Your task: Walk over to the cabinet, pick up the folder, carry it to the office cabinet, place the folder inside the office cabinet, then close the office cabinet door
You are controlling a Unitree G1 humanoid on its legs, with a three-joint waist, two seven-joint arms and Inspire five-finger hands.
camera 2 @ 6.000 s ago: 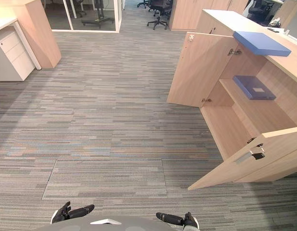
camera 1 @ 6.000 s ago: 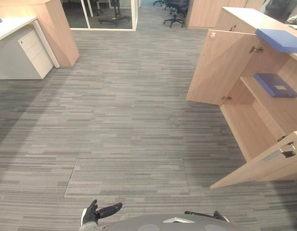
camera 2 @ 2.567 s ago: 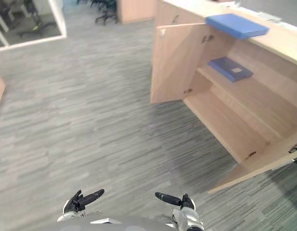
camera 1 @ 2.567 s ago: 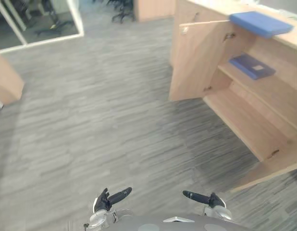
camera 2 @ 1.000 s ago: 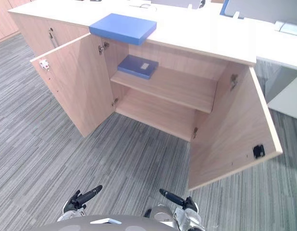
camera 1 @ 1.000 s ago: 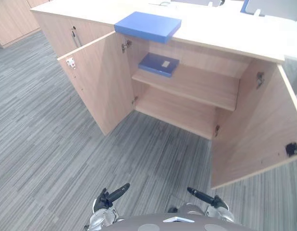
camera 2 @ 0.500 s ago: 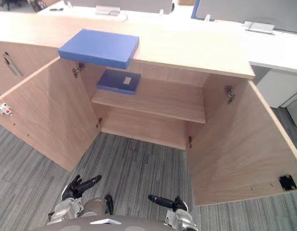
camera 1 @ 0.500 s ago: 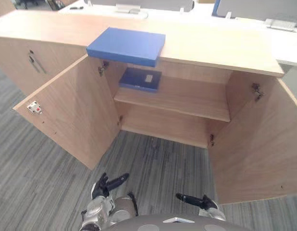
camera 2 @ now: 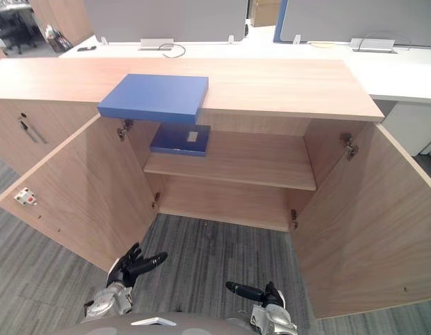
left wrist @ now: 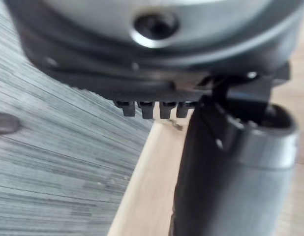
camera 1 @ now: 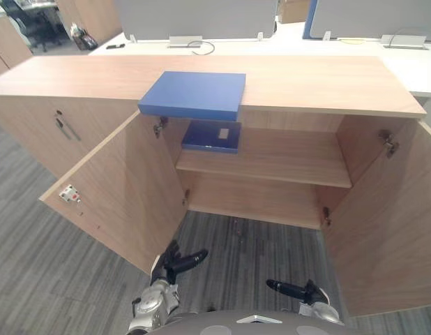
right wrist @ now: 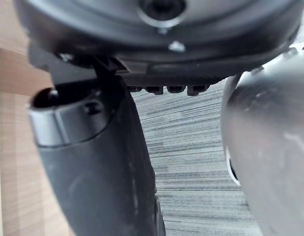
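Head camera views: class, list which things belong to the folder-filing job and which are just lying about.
Job: blue folder on the cabinet top; office cabinet, its left door and right door open; left hand, right hand, both open.
Lying about: darker folder on the shelf; socket box and cable on the desk behind.

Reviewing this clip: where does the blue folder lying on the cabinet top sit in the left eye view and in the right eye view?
Left eye view: blue folder upper centre-left, overhanging the front edge of the cabinet top, above the open left door.
Right eye view: same folder, further left in the picture.
Shared landmark: the darker folder on the shelf just beneath it.
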